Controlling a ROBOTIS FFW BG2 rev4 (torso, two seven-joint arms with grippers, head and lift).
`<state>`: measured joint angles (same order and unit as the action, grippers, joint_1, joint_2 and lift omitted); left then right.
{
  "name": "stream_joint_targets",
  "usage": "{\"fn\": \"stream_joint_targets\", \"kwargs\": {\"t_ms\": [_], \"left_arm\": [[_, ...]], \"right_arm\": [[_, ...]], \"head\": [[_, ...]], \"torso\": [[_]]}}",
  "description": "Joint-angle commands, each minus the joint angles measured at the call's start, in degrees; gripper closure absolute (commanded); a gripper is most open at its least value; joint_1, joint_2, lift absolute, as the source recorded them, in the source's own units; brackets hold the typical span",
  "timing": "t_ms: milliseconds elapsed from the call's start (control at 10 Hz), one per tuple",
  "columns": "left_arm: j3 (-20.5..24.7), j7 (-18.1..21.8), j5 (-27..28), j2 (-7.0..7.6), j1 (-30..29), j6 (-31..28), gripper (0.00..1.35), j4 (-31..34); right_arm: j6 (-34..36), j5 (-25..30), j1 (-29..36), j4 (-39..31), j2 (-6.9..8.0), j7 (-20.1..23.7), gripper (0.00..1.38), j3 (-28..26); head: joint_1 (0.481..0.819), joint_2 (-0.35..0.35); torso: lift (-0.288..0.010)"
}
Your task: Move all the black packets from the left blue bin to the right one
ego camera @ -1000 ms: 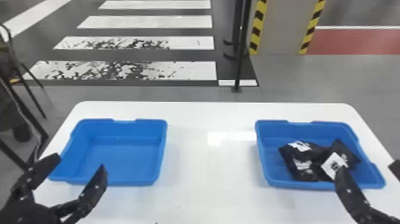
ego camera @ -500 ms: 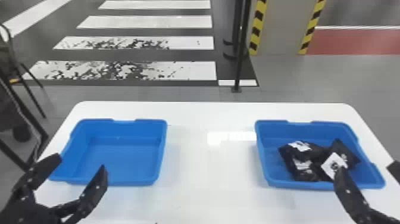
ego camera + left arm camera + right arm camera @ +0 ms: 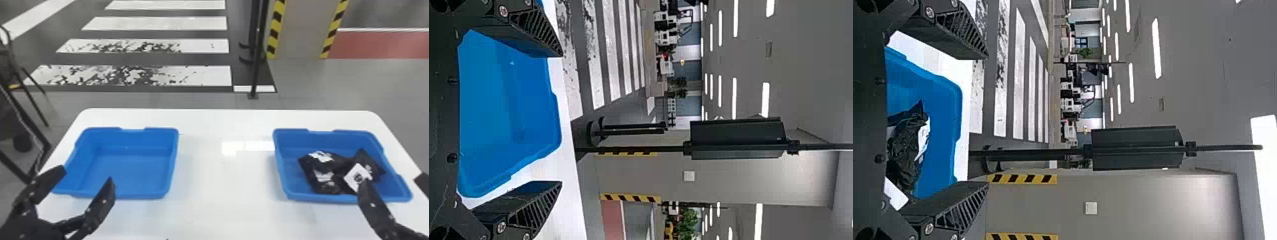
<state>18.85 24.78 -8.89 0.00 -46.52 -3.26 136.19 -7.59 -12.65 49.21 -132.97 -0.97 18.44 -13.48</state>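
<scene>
At the robot's right side of the tabletop, we find the black packets heaped together within the right blue bin. They overlap, so we cannot give a sure count. Over on the left, the left blue bin shows its bare floor and walls.

Our left gripper is spread wide with nothing between its fingers, in front of the near part of the left blue bin. Our right gripper is likewise parted and holding nothing, at the near side of the right blue bin; in the head view one of its fingertips overlaps the packets, though we cannot tell how high above them it sits.

We judge the carrying to be finished and the step in hand to be the closing one: both arms free, the load delivered. The next move, then, calls for no further grasp. We would keep both grippers released and away from the heap, and if the arms are to be drawn back, lift the right one clear first, since a low fingertip could snag a loose wrapper or nudge the rim.
</scene>
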Motion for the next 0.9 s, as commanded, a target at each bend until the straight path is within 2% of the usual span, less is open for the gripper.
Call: {"fn": "stream_joint_targets", "kwargs": {"t_ms": [0,800], "left_arm": [[0.0,0.0,-0.14,-0.15,-0.02,0.03,0.13,0.0],[-0.23,0.0,-0.71,-0.15,-0.17,-0.25,0.13,-0.42]], "right_arm": [[0.0,-0.03,0.0,0.01,0.0,-0.07,0.13,0.0],[0.0,-0.6,0.28,0.01,0.0,-0.07,0.14,0.0]], "head": [[0.695,0.023],[0.695,0.02]], "torso": [[-0.14],[-0.14]]}}
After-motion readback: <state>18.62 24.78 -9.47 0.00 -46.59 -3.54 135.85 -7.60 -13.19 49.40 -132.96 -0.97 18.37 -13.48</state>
